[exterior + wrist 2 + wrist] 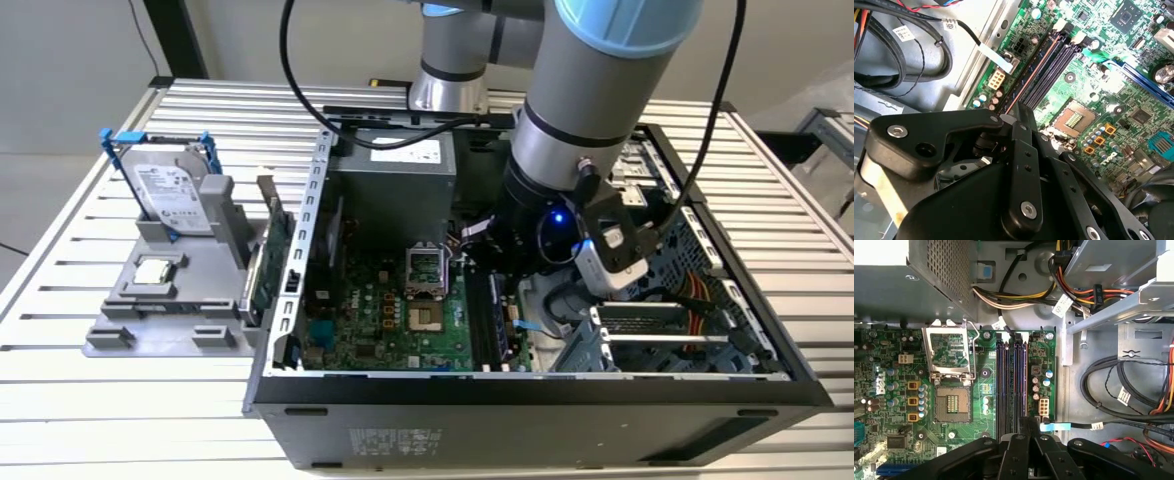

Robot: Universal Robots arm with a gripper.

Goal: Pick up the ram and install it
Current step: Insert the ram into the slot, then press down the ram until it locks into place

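Hovering fingers (1026, 426) over one ram (1012, 385), apparently seated.

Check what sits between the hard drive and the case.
A green card with a metal bracket, standing on edge, in the exterior view.

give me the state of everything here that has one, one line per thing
black computer case: lying on its side, side panel off
thin dark ram stick: standing on edge in the memory slots, at the gripper's tip
black gripper: down inside the case over the memory slots, fingers together
silver CPU socket: empty, its metal cover flipped up
silver hard drive with blue rails: upright in the grey holder
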